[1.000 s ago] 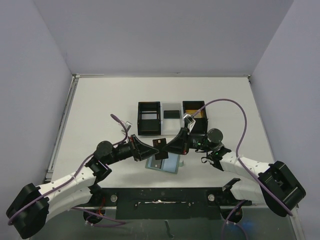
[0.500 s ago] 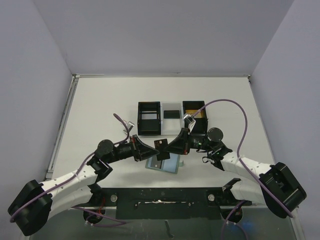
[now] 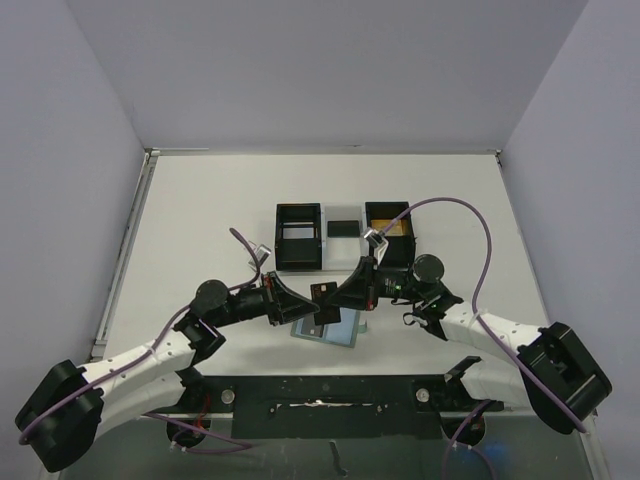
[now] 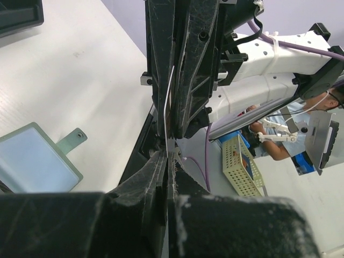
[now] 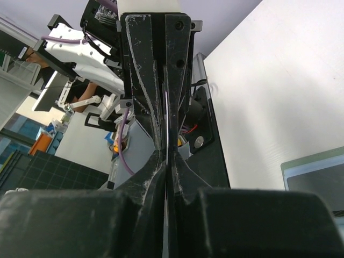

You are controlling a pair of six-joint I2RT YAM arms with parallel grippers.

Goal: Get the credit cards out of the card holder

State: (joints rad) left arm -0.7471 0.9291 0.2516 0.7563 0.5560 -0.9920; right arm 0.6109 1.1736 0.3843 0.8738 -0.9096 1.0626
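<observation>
Nearest you, the card holder lies open on the table; just above it, left gripper and right gripper both clench one black card. Let only one side go, then carry it towards the black boxes

The left pincer is pressed together on a thin card seen edge-on, the right pincer clamps the same card from the far side, and the card holder lies open on the white counter at left.
</observation>
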